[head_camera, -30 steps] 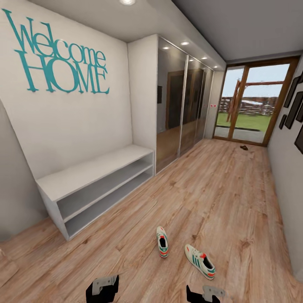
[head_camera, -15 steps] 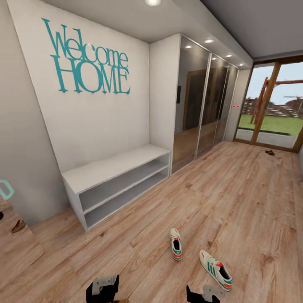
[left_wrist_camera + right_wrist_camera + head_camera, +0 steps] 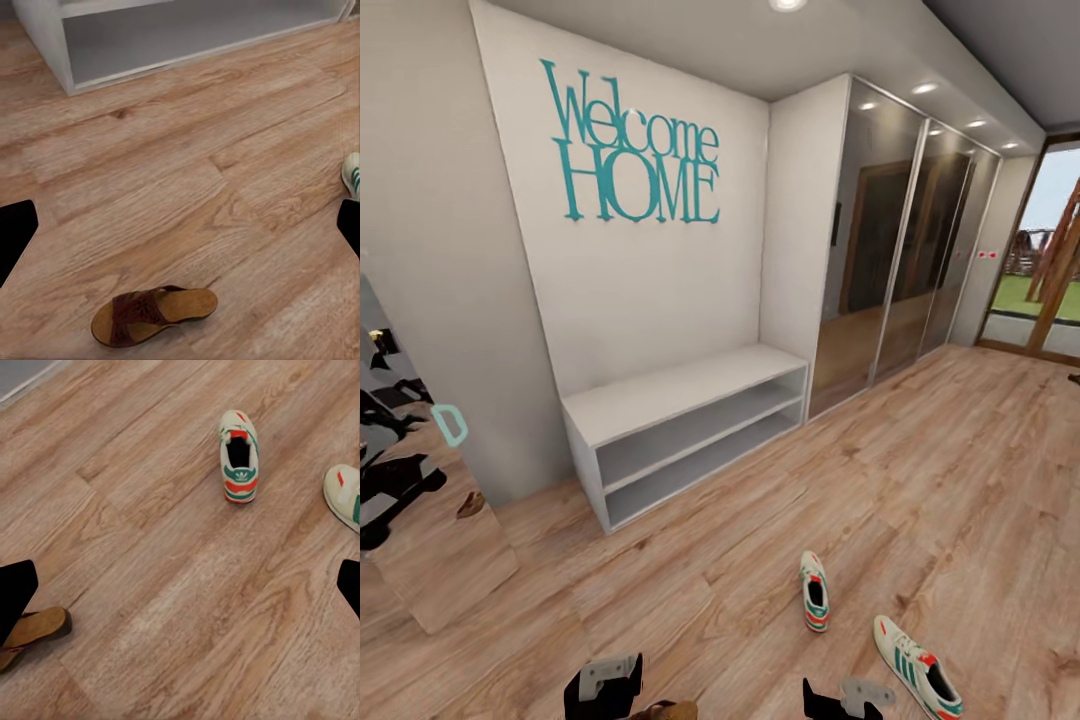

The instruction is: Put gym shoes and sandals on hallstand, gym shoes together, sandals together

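Note:
Two gym shoes lie on the corridor floor (image 3: 960,470): one (image 3: 815,590) points toward the hallstand, the other (image 3: 916,680) sits near the lower right corner. The right wrist view has them as the nearer gym shoe (image 3: 238,465) and the second gym shoe (image 3: 343,495). One sandal (image 3: 154,315) lies flat on the planks below my left gripper (image 3: 180,232), and the sandal's tip (image 3: 665,710) peeks in beside that gripper (image 3: 605,690). The hallstand (image 3: 690,400) stands against the wall with bare shelves. My right gripper (image 3: 845,700) hangs low. Both are open and hold nothing.
A leaning mirror (image 3: 420,520) stands at the left wall. Mirrored wardrobe doors (image 3: 900,260) run along the corridor past the hallstand, and a glass door (image 3: 1050,270) closes the far end. Wide plank floor lies between me and the rack.
The camera has swung left, so the rack and shoes slid right in the picture and the mirror came into view. The sandal's tip now shows at the bottom edge. Both grippers hold the same pose.

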